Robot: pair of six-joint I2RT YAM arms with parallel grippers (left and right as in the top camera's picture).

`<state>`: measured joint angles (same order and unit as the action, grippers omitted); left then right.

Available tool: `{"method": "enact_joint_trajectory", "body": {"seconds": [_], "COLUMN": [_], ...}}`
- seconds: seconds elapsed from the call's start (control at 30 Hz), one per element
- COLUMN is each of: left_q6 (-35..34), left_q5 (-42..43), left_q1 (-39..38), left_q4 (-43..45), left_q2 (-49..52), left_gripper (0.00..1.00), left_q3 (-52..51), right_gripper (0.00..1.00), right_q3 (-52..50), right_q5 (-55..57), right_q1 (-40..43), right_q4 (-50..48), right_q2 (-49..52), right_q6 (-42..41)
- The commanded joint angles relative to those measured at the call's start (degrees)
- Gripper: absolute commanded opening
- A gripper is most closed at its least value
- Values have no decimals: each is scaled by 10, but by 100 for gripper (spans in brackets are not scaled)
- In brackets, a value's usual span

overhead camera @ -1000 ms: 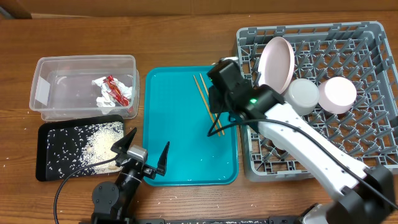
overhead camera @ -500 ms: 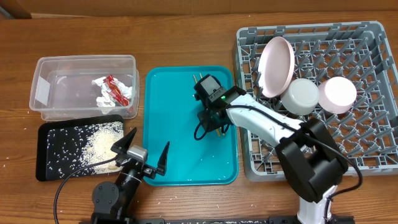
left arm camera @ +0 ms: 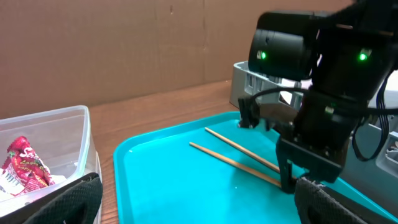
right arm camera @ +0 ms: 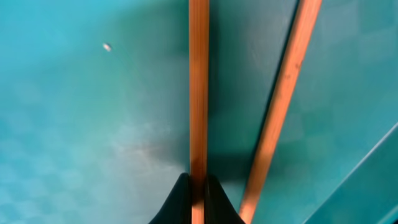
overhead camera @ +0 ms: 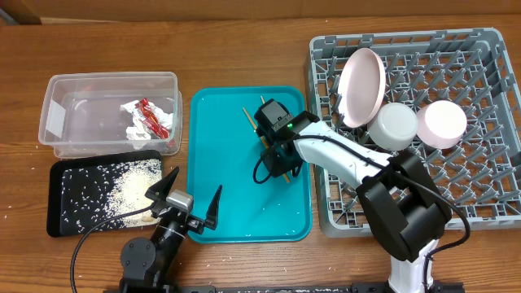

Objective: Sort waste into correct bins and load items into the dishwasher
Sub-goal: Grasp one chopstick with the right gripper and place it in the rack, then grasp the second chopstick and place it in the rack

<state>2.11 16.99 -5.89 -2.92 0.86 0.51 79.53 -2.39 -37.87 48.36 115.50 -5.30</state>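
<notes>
Two wooden chopsticks point(overhead camera: 247, 116) lie on the teal tray point(overhead camera: 228, 213). My right gripper point(overhead camera: 277, 159) is down on them and is shut on one chopstick point(right arm camera: 198, 93). The other chopstick point(right arm camera: 283, 93) lies free beside it. The left wrist view shows both chopsticks point(left arm camera: 236, 148) and the right gripper point(left arm camera: 289, 180). My left gripper point(overhead camera: 189, 203) is open and empty at the tray's front left corner point(left arm camera: 199, 208). The grey dish rack point(overhead camera: 407, 41) holds a pink plate point(overhead camera: 362, 85), a pink bowl point(overhead camera: 395, 126) and a pale cup point(overhead camera: 442, 124). I cannot make out the large white plate.
The clear tub point(overhead camera: 110, 79) at the back left holds the red-and-white wrapper and tissue point(overhead camera: 148, 119). The black tray point(overhead camera: 61, 172) in front of it holds rice point(overhead camera: 126, 185). A few grains lie on the teal tray.
My right gripper has come down onto the chopsticks and shut on one. That chopstick's far end has swung left. The left arm has not moved.
</notes>
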Motion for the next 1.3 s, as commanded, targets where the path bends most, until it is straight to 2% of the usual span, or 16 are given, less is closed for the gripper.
{"method": "enact_joint_trajectory", "body": {"seconds": [0.0, 0.1, 0.23, 0.3, 0.47, 0.6, 0.67, 0.7, 0.77, 1.0, 1.1, 1.27], "left_q6": [9, 9, 9, 9, 9, 9, 9, 9, 9, 9, 9, 9], "left_q5": [5, 5, 5, 5, 5, 5, 5, 5, 5, 5, 5, 5], "left_q1": [3, 3, 3, 3, 3, 3, 3, 3, 3, 3, 3, 3], "left_q4": [2, 2, 2, 2, 2, 2, 2, 2, 2, 2, 2, 2], "left_q2": [-6, -6, -6, -6, -6, -6, -6, -6, -6, -6, -6, -6], "left_gripper": [100, 100, 100, 100, 100, 100, 100, 100, 100, 100, 100, 100], "left_q3": [-2, -2, -2, -2, -2, -2, -2, -2, -2, -2, -2, -2], "right_gripper": [4, 4, 4, 4, 4, 4, 16, 34, 38, 44, 46, 44], "right_q3": [68, 113, 121, 115, 66, 51, 56, 65, 69, 58, 42, 19], "right_q5": [-16, 30, 80, 84, 84, 105, 108, 108, 107, 99, 99, 79], "right_q1": [6, 32, 96, 145, 174, 168, 162, 150, 130, 35, 15, 14], "right_q4": [3, 28, 50, 72, 73, 80, 84, 90, 88, 38, -8, -29], "right_q2": [-65, -126, -177, -174, -142, -115, -120, -131, -153, -164, -122, -39], "right_q6": [-44, -92, -97, -58, -17, -2, -2, -2, -2, -7, -7, -4]}}
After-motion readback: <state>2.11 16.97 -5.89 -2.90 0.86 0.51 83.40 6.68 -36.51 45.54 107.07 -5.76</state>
